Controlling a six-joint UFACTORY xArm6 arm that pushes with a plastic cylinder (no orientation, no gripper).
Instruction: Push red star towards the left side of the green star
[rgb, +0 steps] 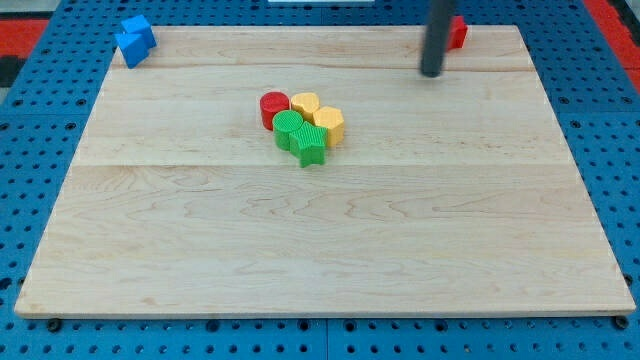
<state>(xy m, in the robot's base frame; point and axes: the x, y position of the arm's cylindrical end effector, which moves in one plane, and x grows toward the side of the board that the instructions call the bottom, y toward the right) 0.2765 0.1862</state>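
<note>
The red star (457, 32) sits at the board's top right edge, partly hidden behind my rod. My tip (431, 73) sweeps low over the board just below and left of it. The green star (312, 145) lies near the board's middle, at the lower right of a tight cluster. It touches a green round block (289, 128) on its upper left.
In the same cluster, a red cylinder (273, 107) sits at the upper left, with a yellow block (305, 104) and a yellow hexagon (329, 123) to the right. A blue block (135, 40) lies at the board's top left corner. The wooden board (320, 240) rests on a blue pegboard.
</note>
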